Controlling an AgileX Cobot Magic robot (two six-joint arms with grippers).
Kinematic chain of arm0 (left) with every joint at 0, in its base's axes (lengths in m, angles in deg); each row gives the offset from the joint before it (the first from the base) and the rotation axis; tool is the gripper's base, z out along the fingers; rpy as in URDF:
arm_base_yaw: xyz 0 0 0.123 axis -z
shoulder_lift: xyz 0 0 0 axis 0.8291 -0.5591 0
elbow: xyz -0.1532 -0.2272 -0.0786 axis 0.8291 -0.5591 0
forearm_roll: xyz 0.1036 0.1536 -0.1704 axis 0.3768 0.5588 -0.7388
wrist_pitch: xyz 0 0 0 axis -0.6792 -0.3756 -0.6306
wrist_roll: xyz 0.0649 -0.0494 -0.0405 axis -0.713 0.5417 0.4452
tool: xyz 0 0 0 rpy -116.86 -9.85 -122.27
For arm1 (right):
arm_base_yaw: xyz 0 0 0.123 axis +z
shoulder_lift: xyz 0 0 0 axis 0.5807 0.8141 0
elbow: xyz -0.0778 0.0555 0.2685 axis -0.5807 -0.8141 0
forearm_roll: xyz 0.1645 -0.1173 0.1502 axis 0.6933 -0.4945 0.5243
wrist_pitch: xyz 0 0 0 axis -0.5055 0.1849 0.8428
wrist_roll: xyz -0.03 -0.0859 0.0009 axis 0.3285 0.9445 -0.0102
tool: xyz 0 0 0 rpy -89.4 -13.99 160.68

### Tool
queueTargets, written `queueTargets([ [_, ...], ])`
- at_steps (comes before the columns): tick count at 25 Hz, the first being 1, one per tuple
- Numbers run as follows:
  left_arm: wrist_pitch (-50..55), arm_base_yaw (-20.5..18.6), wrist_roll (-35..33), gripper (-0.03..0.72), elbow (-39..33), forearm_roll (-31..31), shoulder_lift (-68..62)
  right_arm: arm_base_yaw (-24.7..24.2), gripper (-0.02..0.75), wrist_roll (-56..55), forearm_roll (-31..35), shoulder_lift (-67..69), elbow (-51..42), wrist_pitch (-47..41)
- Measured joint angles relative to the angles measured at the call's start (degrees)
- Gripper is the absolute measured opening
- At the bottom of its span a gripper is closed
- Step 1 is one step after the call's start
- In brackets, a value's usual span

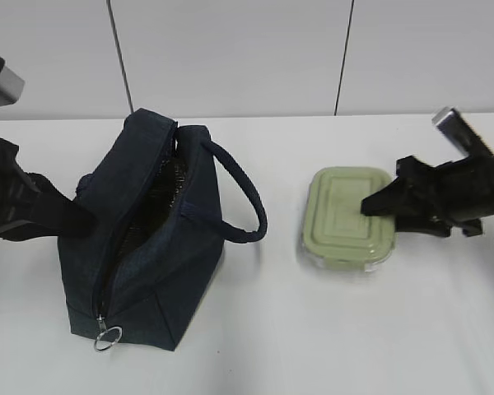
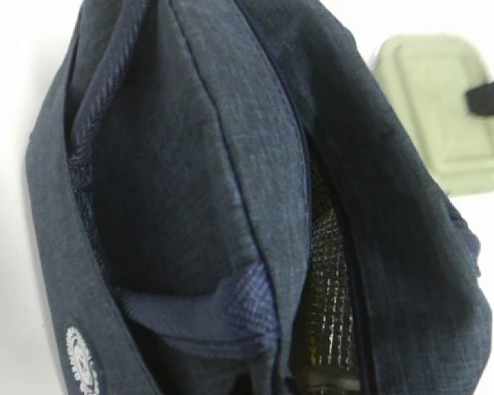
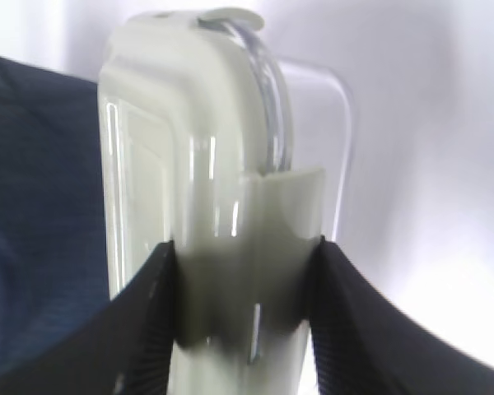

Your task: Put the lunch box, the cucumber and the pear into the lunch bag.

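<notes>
Sage-green lunch box [image 3: 206, 206] sits clamped between right tool [image 3: 243, 317] fingers (left tool's fingers shut).

My work surface is a plain white table [image 1: 313, 346]; matte and evenly lit, with only soft, faint shadows on it; behind its far edge stands a pale grey-white wall [image 1: 230, 49], made of flat panels; two thin dark seams [image 1: 342, 58] run down it, slightly slanted; through my wrist cameras I see only that same white, washed bright and blurred.
</notes>
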Motion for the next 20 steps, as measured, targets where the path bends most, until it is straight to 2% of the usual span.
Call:
queueTargets([
  [3, 0.04, 0.00, 0.00, -0.015, 0.00, 0.00, 0.00, -0.76, 0.326, -0.68, -0.10, -6.22, 0.29, -3.07],
  [7, 0.04, 0.00, 0.00, -0.016, 0.00, 0.00, 0.00, 2.29, 0.326, -2.80, 1.14, -12.79, 3.30, -9.23],
  [12, 0.04, 0.00, 0.00, -0.016, 0.00, 0.00, 0.00, 12.41, 0.325, -5.00, 4.16, -15.09, 10.96, -10.23],
  [17, 0.17, 0.00, 0.00, -0.016, 0.00, 0.00, 0.00, 24.19, 0.324, -5.80, 6.15, -12.00, 18.08, -2.73],
  [20, 0.17, 0.00, 0.00, -0.016, 0.00, 0.00, 0.00, 27.88, 0.324, -5.80, 7.57, -7.59, 20.40, 0.69],
])
